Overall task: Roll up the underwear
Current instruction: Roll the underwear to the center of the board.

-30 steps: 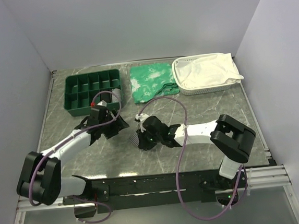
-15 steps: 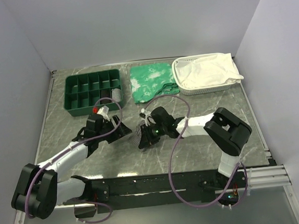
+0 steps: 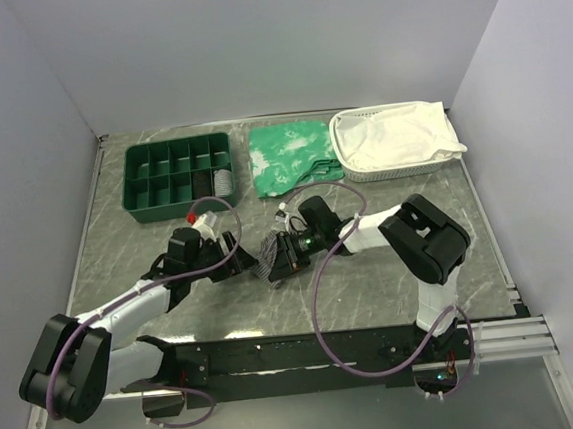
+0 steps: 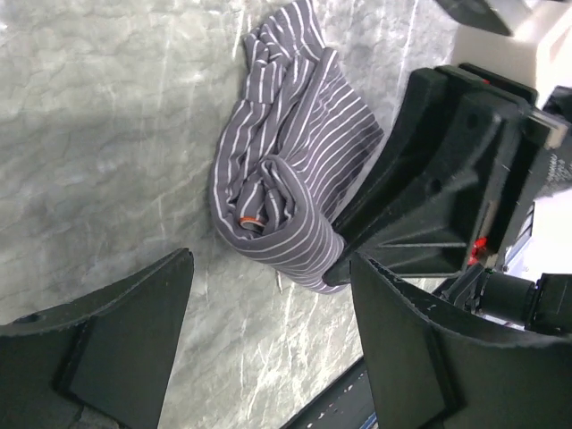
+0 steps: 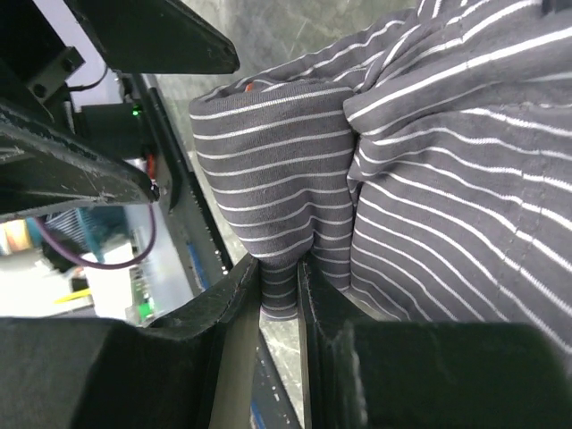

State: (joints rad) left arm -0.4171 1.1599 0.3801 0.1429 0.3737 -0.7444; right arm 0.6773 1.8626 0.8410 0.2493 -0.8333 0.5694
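Note:
The underwear (image 3: 267,257) is a grey pinstriped bundle, rolled up on the marble table between the two grippers. In the left wrist view the underwear (image 4: 290,170) shows its rolled end with an orange-red tag at the core. My right gripper (image 3: 278,258) is shut on a fold of the underwear (image 5: 277,192), the cloth pinched between its fingers (image 5: 234,295). My left gripper (image 3: 232,261) is open and empty, just left of the roll, with its jaws wide apart (image 4: 268,349).
A green compartment tray (image 3: 178,174) stands at the back left, holding a small grey roll (image 3: 223,181). A green white-patterned cloth (image 3: 289,154) lies at back centre. A white basket with white cloth (image 3: 395,140) stands at back right.
My left gripper has swung to the front and slightly right toward the roll. My right gripper has stayed almost in place with the underwear in it.

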